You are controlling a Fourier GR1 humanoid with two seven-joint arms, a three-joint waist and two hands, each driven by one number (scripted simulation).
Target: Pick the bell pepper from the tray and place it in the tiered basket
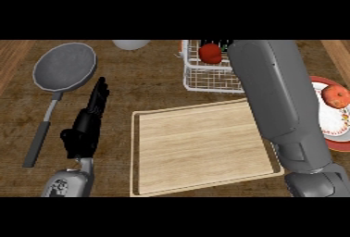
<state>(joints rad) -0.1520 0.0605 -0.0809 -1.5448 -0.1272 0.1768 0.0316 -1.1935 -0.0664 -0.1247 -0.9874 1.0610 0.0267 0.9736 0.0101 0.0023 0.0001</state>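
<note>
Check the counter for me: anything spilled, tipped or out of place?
Nothing stands out. The pepper sits inside the basket at the far side. The tray lies flat, slightly turned. The pan lies flat at left, and a fruit rests on the plate at right.

A dark brown wood-grain counter top (153, 88) fills the view, with lighter reddish-brown wooden strips (10, 58) along its left and right edges.

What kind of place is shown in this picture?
Most likely a kitchen counter: a grey frying pan, a wooden tray and a wire basket holding a red bell pepper.
</note>
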